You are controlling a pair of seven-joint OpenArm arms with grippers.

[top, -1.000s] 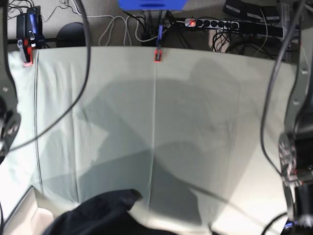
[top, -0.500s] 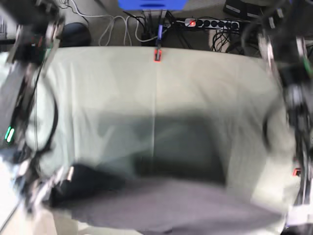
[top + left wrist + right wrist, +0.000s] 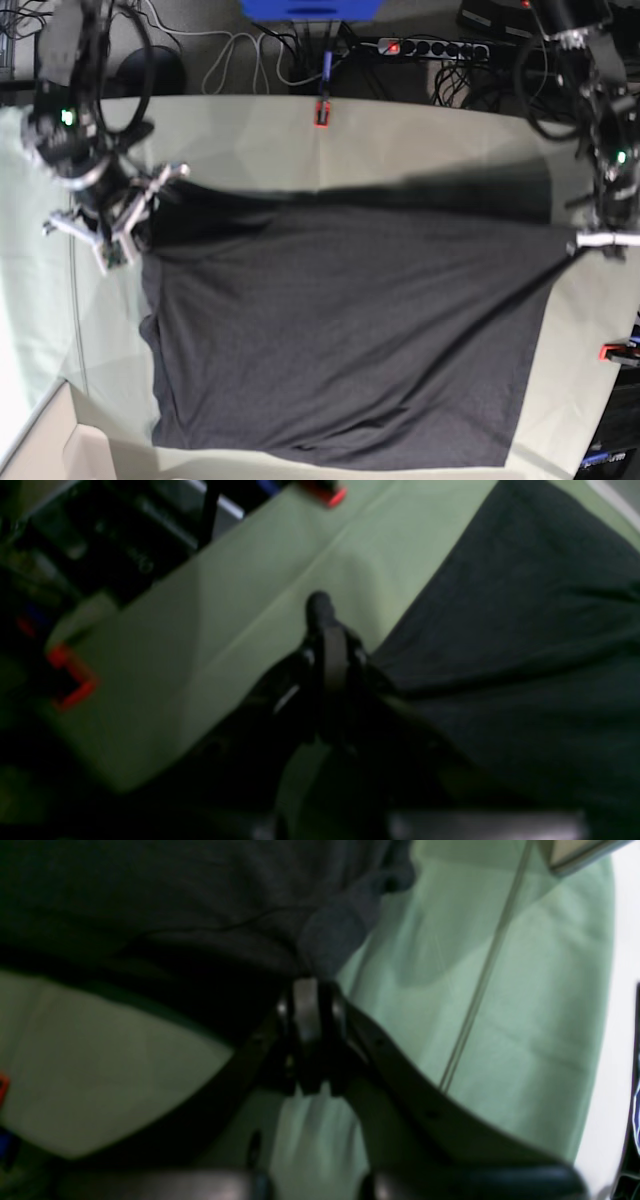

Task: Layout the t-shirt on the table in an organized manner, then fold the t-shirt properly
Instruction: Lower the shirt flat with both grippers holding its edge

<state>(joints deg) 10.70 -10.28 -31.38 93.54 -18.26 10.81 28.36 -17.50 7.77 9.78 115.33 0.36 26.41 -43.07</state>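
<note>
The dark charcoal t-shirt (image 3: 340, 330) lies spread across the table (image 3: 400, 140), its far edge pulled taut between both grippers. No print shows on it. My right gripper (image 3: 140, 215) is shut on the shirt's far left corner; in the right wrist view the gripper (image 3: 307, 990) pinches a fold of the t-shirt (image 3: 330, 935) above the table (image 3: 500, 1015). My left gripper (image 3: 585, 240) is shut on the far right corner; in the left wrist view the gripper (image 3: 325, 630) holds the t-shirt (image 3: 500, 630) at its edge over the table (image 3: 240, 605).
Red clamps sit at the table's far edge (image 3: 321, 112) and right edge (image 3: 615, 351), and two show in the left wrist view (image 3: 70, 680). A power strip (image 3: 430, 47) and cables lie behind the table. A pale box corner (image 3: 60, 440) is at the near left.
The shirt was held up high over the near edge by both grippers; now it is drawn out flat across the table. Both arms swung to the far corners, holding it.
</note>
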